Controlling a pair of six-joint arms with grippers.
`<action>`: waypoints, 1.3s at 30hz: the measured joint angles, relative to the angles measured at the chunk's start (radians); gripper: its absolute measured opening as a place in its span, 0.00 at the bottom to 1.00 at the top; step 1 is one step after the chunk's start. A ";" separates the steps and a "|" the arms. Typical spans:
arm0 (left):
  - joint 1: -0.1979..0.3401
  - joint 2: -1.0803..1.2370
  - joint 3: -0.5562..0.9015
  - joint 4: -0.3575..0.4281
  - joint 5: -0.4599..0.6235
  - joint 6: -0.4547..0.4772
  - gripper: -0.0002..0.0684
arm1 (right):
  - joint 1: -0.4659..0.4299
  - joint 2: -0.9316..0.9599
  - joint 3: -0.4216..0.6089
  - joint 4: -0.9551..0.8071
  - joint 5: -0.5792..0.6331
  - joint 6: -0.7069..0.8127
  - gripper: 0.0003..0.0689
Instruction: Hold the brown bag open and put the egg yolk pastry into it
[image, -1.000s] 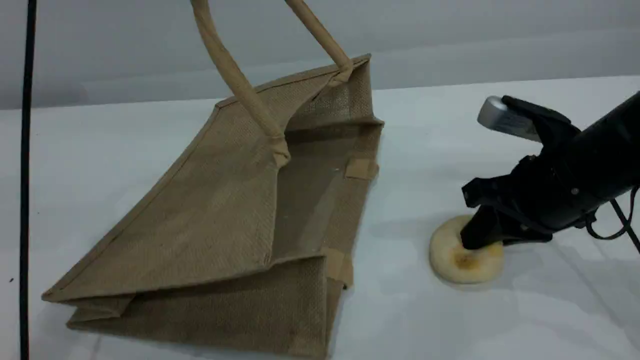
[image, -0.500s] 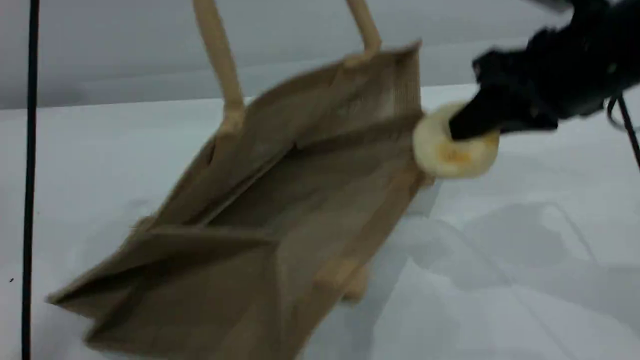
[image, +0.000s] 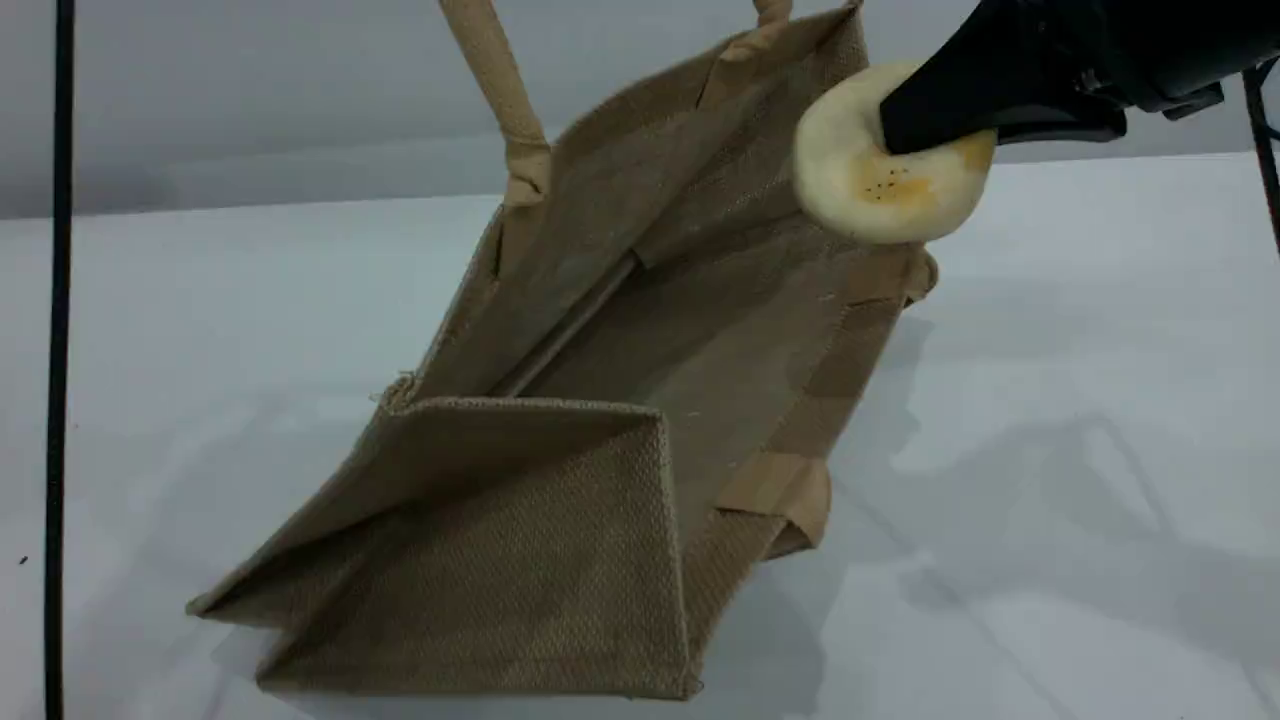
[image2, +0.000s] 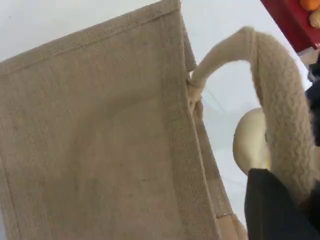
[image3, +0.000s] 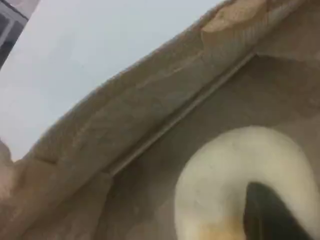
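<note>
The brown bag (image: 560, 530) stands tilted on the table with its mouth gaping up and to the right. One beige handle (image: 500, 90) runs out of the top of the scene view. In the left wrist view that handle (image2: 280, 100) loops over my left gripper (image2: 272, 210), which is shut on it, above the bag's side (image2: 100, 140). My right gripper (image: 905, 130) is shut on the egg yolk pastry (image: 870, 175) and holds it in the air at the bag's upper rim. The right wrist view shows the pastry (image3: 225, 185) over the bag's inside (image3: 150, 130).
A black vertical cable hangs at the far left. The white table (image: 1050, 450) spreads to the right of the bag. A red box (image2: 292, 20) with orange items shows at the top right of the left wrist view.
The bag has been pulled up by its handle from lying flat and its mouth has spread open. My right gripper has lifted the pastry off the table, up and left to the bag's rim.
</note>
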 joint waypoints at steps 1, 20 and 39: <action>0.000 0.000 0.000 0.000 0.000 0.001 0.12 | 0.000 0.000 0.000 0.001 0.000 0.000 0.05; 0.000 0.000 0.083 -0.090 -0.003 -0.005 0.12 | 0.000 0.000 0.000 0.001 -0.014 -0.012 0.05; 0.002 -0.148 0.103 0.002 0.004 0.001 0.12 | 0.099 0.000 0.000 0.032 0.028 -0.010 0.05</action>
